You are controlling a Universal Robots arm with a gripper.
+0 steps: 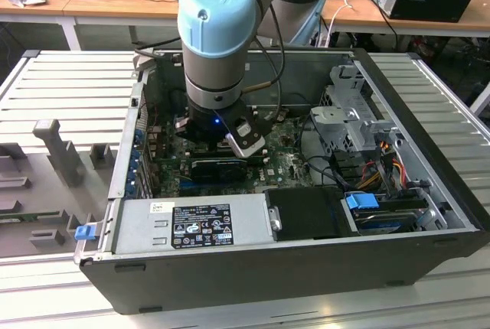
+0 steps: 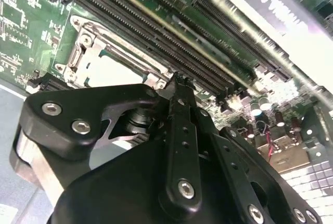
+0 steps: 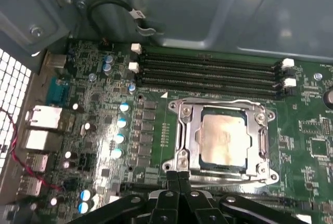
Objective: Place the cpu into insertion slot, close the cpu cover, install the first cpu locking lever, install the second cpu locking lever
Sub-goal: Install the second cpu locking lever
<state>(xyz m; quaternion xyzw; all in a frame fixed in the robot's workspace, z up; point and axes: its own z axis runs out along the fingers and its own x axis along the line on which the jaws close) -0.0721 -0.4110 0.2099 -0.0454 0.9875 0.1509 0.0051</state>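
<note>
The cpu (image 3: 223, 138), a silver-grey square chip, lies flat in the insertion slot (image 3: 199, 157) on the green board. The cpu cover (image 3: 223, 104), a silver metal frame, lies down around the chip, which shows through its window. My gripper (image 3: 178, 174) hovers just off one edge of the socket, its two black fingers pressed together with nothing between them. In the second wrist view the gripper (image 2: 177, 81) points at the board beside the cpu (image 2: 112, 67) and the cpu cover (image 2: 86, 41). In the exterior view the arm's wrist (image 1: 218, 115) stands over the board inside the open case.
Long black memory slots (image 3: 208, 70) run right beside the socket. Capacitors (image 3: 122, 122) and rear ports (image 3: 41, 120) lie on its other side. The case (image 1: 429, 115) also holds a power supply (image 1: 191, 226), a drive cage (image 1: 352, 115) and loose cables (image 1: 383, 161).
</note>
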